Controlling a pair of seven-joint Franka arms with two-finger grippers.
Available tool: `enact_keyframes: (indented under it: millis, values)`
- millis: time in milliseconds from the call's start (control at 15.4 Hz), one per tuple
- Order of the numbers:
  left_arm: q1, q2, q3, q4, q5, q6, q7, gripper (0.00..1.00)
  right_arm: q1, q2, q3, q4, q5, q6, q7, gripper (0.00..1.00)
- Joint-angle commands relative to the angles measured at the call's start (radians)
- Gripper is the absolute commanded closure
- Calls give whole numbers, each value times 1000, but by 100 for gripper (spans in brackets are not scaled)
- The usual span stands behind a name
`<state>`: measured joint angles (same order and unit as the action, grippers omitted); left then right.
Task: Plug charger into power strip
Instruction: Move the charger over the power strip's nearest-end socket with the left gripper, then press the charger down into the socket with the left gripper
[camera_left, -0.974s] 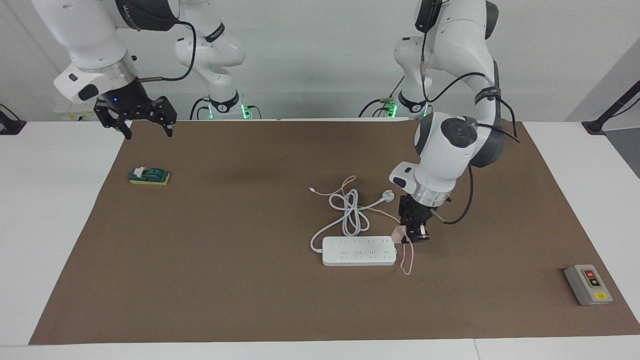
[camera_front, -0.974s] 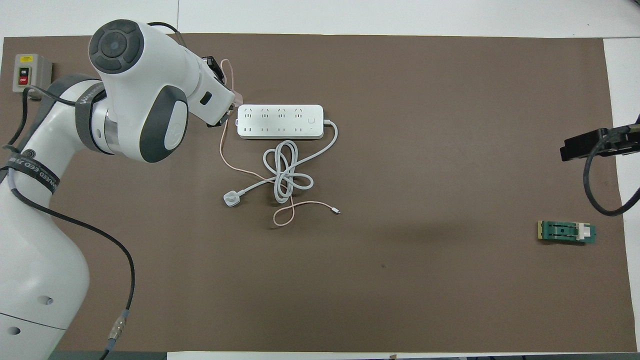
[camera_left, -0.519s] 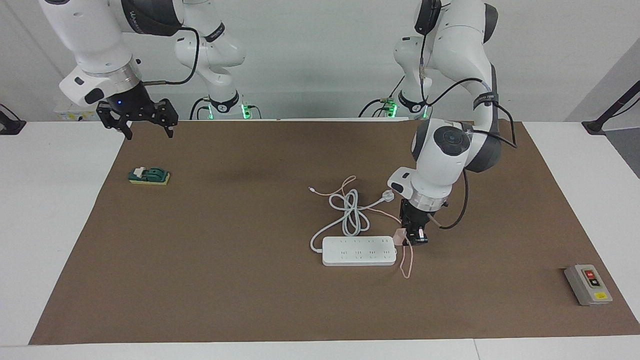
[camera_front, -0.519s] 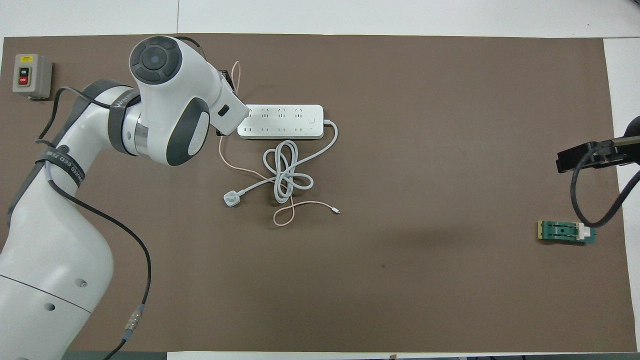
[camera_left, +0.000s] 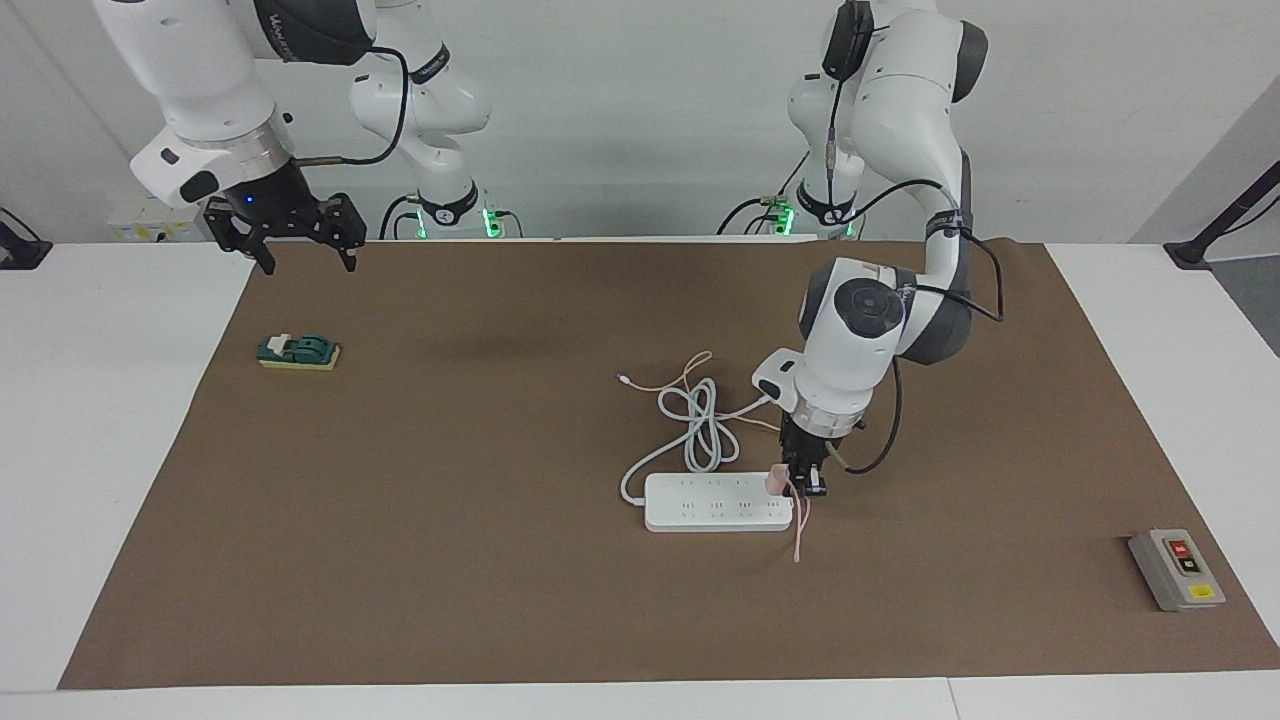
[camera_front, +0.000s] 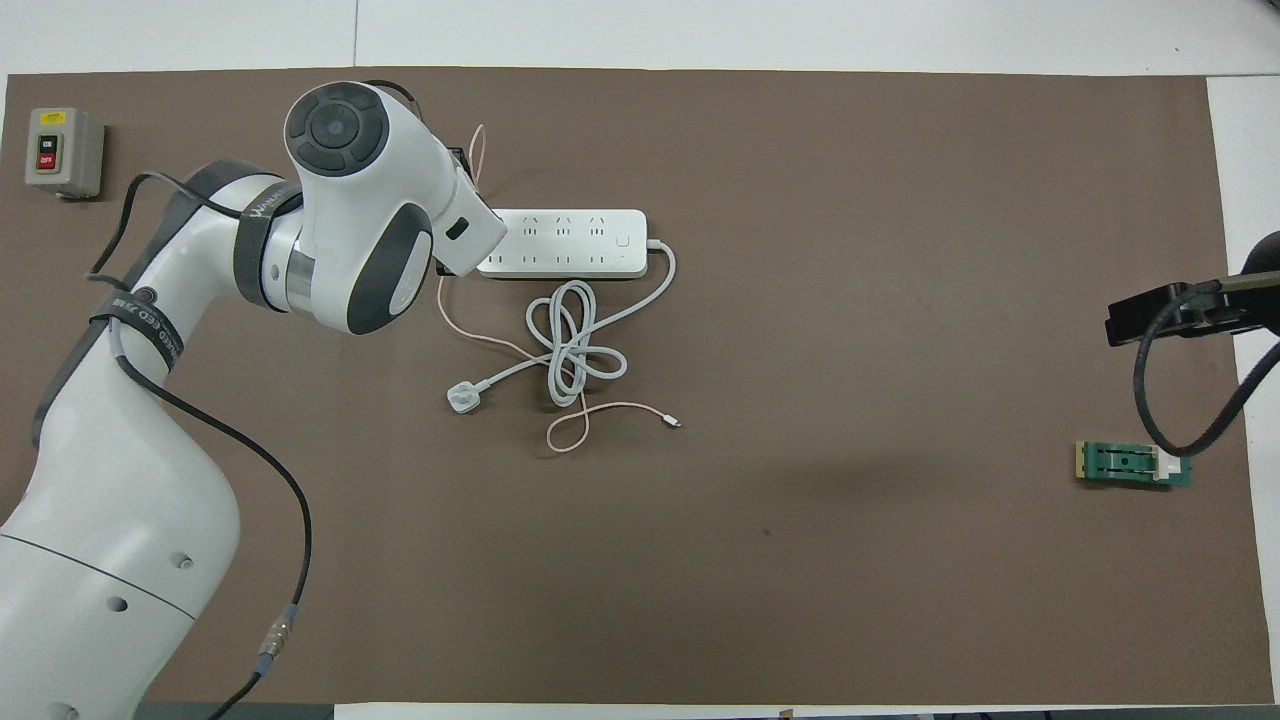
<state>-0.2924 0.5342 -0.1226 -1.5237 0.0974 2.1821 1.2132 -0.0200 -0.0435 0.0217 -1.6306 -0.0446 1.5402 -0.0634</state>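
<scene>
The white power strip (camera_left: 715, 502) lies mid-mat, its thick white cord (camera_left: 700, 430) coiled beside it, nearer to the robots. It also shows in the overhead view (camera_front: 570, 243). My left gripper (camera_left: 797, 484) points down and is shut on the small pink charger (camera_left: 776, 482), at the strip's end toward the left arm. I cannot tell whether the prongs are in a socket. The thin pink cable (camera_left: 798, 530) hangs from the charger and trails across the mat (camera_front: 450, 310). In the overhead view the left wrist hides the charger. My right gripper (camera_left: 309, 265) is open, raised over the mat's edge, waiting.
A round white plug (camera_front: 462, 398) lies at the thick cord's end. A grey box with a red switch (camera_left: 1176, 568) sits at the left arm's end of the mat. A small green block (camera_left: 298, 351) lies at the right arm's end.
My left gripper has lowered the charger at the strip's end. The right gripper has drifted a little and stays open.
</scene>
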Motion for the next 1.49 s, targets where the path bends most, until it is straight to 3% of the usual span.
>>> enact_keyframes:
  millis: [0,1429]
  values:
    - [-22,-6,11,-18,21,4,8,100,-21,-15,14,-11,29,-5,14,0]
    - [-34,-20,11,-72,54,16,20,100,-25,-16,12,-12,51,-2,10,0]
